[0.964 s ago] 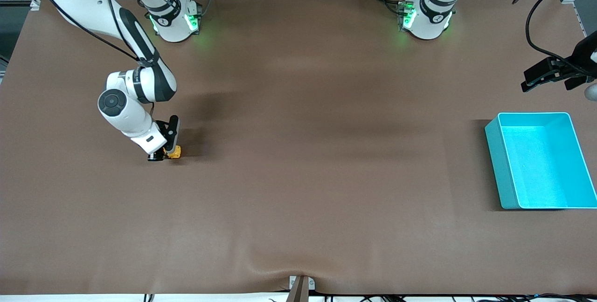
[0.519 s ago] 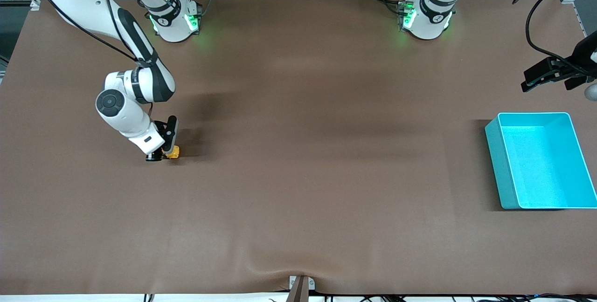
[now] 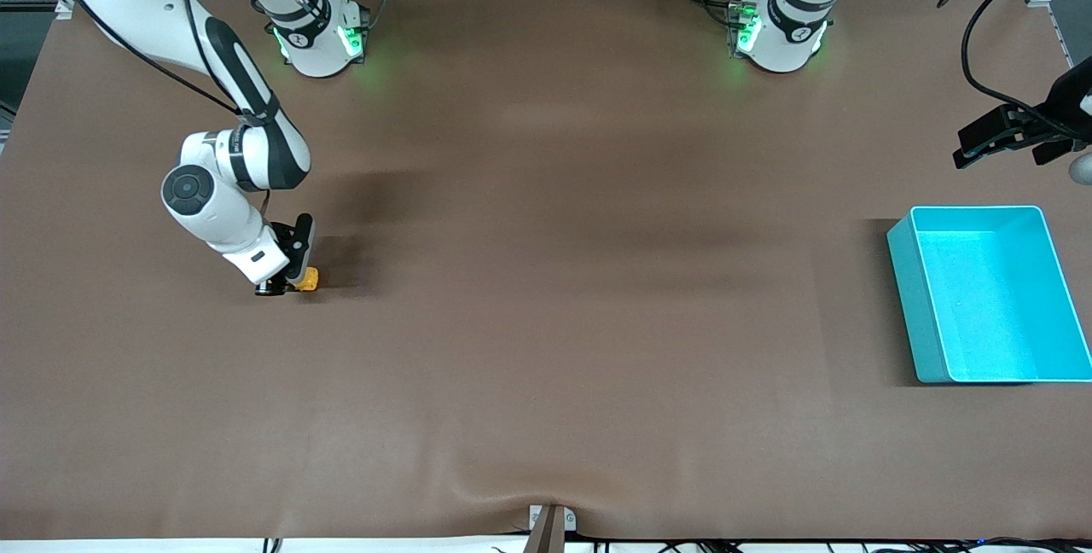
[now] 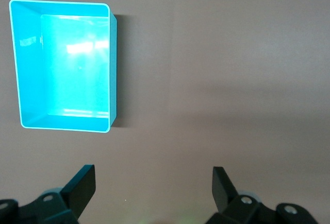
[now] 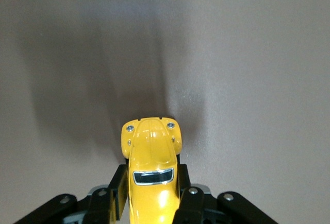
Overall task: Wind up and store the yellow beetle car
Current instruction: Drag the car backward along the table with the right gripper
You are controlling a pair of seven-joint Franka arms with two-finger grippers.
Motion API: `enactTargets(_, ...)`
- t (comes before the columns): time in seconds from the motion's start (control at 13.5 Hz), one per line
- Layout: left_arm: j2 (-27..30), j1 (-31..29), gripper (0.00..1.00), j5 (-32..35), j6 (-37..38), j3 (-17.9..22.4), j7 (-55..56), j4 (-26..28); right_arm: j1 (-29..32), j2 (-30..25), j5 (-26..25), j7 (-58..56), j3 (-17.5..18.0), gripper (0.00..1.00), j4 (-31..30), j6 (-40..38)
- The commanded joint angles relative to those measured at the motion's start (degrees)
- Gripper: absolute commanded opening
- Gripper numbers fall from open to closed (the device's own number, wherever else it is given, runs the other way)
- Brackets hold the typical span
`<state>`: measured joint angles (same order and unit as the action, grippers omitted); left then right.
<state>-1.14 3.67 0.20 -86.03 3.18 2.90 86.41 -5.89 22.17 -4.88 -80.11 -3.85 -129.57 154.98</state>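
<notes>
As before gripping yellow beetle car point(image 3: 308, 280), right tool point(image 3: 294, 282) shifted sideways

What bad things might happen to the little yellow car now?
1. The right gripper pinches only the back part of the yellow car; its nose sticks out past the fingers, so it might twist or slip loose.
2. The car sits low on the brown table, so dragging it could make it jam or tip.
3. The turquoise bin is way over at the left arm's end, under the open left gripper. That long trip gives the car more chances to drop.
</notes>
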Motion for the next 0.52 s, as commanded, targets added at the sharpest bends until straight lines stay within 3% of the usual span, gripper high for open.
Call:
enactTargets(0.0, 0.0, -0.41, 1.0, 0.68, -0.37, -0.19, -1.32, -0.02, 2.55, 4.11, -0.65, -1.89, 0.24, 0.14, 0.37, 1.03)
enactTargets(0.44, -0.27, -0.68, 1.0, 0.6, -0.45, -0.19, -1.32, -0.02, 7.55, 6.31, -0.65, -7.51, 0.24, 0.15, 0.37, 2.87)
